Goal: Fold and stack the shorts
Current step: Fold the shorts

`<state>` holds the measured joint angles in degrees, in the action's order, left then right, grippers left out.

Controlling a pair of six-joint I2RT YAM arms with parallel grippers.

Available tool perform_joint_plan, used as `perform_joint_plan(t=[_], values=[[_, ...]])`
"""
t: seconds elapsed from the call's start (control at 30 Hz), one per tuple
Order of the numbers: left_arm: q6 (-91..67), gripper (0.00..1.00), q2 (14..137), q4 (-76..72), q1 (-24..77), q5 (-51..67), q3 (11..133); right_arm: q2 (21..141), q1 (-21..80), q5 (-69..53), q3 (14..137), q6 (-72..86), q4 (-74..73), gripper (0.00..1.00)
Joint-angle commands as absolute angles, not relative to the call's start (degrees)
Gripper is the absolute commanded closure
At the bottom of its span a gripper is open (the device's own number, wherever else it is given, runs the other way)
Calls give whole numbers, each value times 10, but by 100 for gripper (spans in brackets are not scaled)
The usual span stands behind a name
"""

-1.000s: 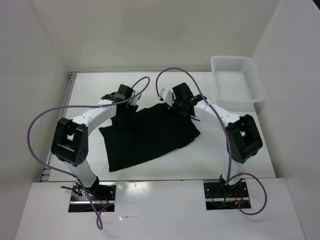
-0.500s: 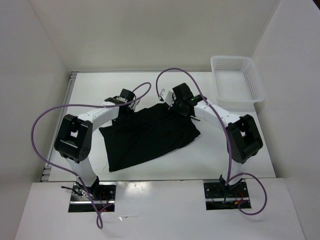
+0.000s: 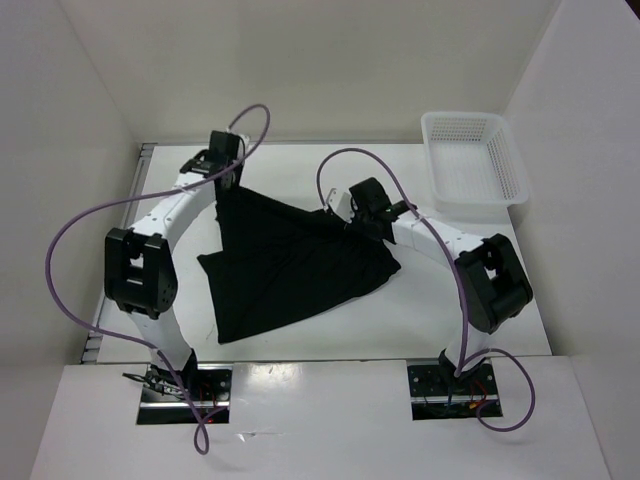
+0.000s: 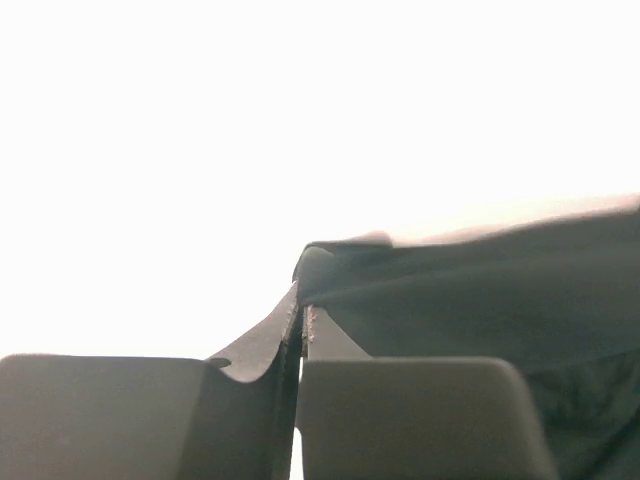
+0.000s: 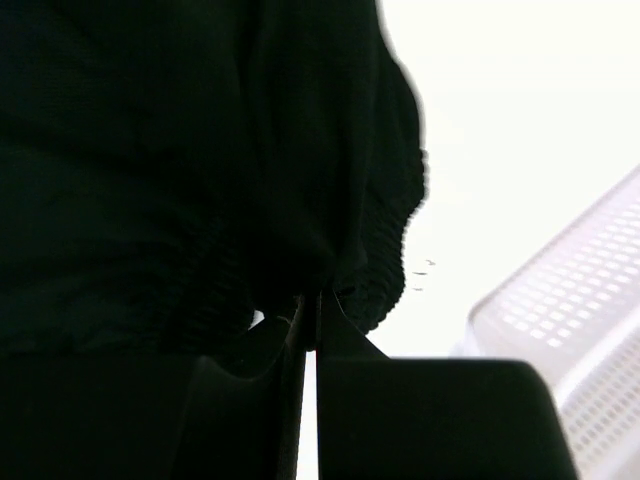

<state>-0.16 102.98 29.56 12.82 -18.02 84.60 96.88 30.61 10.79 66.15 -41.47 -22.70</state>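
The black shorts (image 3: 290,262) lie spread on the white table, with their far edge pulled taut between both grippers. My left gripper (image 3: 231,190) is shut on the far left corner, which is drawn toward the back left. In the left wrist view the jaws (image 4: 302,312) pinch a thin fold of the dark cloth (image 4: 480,300), which runs off to the right. My right gripper (image 3: 344,217) is shut on the far right corner. In the right wrist view its jaws (image 5: 312,308) clamp the gathered elastic waistband of the shorts (image 5: 150,150).
A white mesh basket (image 3: 476,160) stands at the back right of the table, and its wall (image 5: 570,330) also shows in the right wrist view. White walls close in the table on the left, back and right. Purple cables loop above both arms.
My left gripper has shut on the shorts' corner and carried it toward the back left, stretching the cloth into a point. The right gripper has shifted slightly right, still holding.
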Motion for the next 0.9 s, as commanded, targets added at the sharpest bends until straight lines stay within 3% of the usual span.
perform_joint_plan(t=[0.0, 0.13, 0.47, 0.87], values=[[0, 100, 1027, 278, 117, -217, 940, 938, 301, 163, 668, -423, -149, 100], [0, 100, 974, 318, 105, -230, 961, 943, 288, 179, 691, -428, -134, 100], [0, 100, 810, 422, 126, -277, 789, 943, 288, 132, 722, -459, -171, 100], [0, 100, 708, 722, 211, -144, 716, 920, 288, 95, 715, -555, -292, 100]])
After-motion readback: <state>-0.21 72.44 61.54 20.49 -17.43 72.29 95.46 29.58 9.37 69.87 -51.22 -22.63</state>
